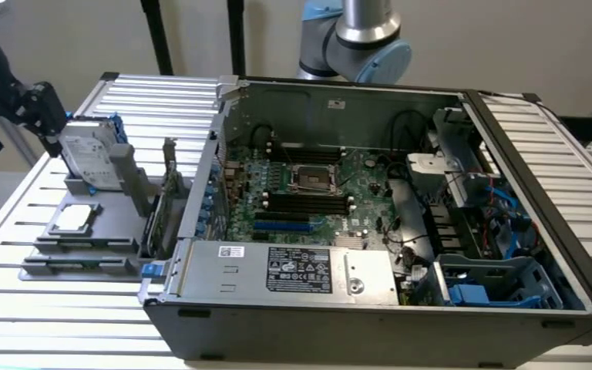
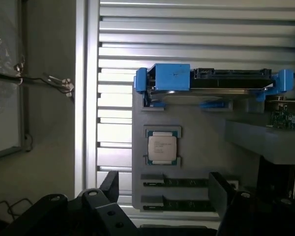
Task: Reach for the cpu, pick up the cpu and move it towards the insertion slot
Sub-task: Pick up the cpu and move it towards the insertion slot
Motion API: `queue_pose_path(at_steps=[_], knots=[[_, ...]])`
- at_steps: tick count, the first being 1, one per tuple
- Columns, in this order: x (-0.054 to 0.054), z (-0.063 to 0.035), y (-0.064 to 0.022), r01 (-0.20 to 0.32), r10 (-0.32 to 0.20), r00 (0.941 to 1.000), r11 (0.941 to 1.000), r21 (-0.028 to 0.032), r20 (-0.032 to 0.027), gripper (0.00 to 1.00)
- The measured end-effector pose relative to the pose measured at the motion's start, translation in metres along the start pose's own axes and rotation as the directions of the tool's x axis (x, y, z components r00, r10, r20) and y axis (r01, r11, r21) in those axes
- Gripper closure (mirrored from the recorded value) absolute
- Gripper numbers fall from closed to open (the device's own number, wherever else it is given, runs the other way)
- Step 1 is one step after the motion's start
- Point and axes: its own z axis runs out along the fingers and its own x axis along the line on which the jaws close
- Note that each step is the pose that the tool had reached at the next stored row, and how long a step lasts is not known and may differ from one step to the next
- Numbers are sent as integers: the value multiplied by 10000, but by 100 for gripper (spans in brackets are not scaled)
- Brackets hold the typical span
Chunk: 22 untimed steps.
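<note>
Cpu (image 2: 162,149) rests on grey tray (image 2: 201,142) atop slatted table (image 1: 59,339); hand (image 2: 163,179) gapes wide, empty.

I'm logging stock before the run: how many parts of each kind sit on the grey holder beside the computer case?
Hard drive: 1
cpu: 1
Memory sticks: 2
Circuit card: 1
Total: 5

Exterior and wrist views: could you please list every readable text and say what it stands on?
Nothing can be read for certain.
On the power supply, the black label: print too small.
Beside it, the white sticker: blurred.
On the cpu: markings blurred.
On the hard drive: print blurred.
</note>
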Motion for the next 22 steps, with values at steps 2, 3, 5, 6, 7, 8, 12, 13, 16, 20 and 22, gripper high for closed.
queue_pose_path(at_steps=[2, 3, 5, 6, 7, 8, 12, 13, 16, 20, 22], knots=[[-1, 36, -1, 0, 0, 10000, 10000, 0, 0, 18], [-1, 54, -1, 1, -1, 10000, 10000, -1, 1, 18], [-1, 90, -2, 3, -3, 10000, 10000, 0, 0, 18], [-1, 109, -3, 6, -6, 10000, 10000, -1, 1, 18], [-1, 128, -3, 9, -9, 10000, 10000, 0, 0, 18], [-1, 147, -3, 12, -12, 10000, 10000, 0, 1, 18], [-2, 218, -7, 23, -23, 10000, 10000, 0, 0, 18], [-2, 236, -9, 26, -26, 10000, 10000, 0, 1, 18], [-3, 291, -14, 34, -34, 10000, 10000, 0, 0, 18], [-4, 363, -34, 36, -36, 10000, 10000, 0, -1, 18], [-4, 399, -48, 35, -35, 10000, 10000, 0, 0, 18]])
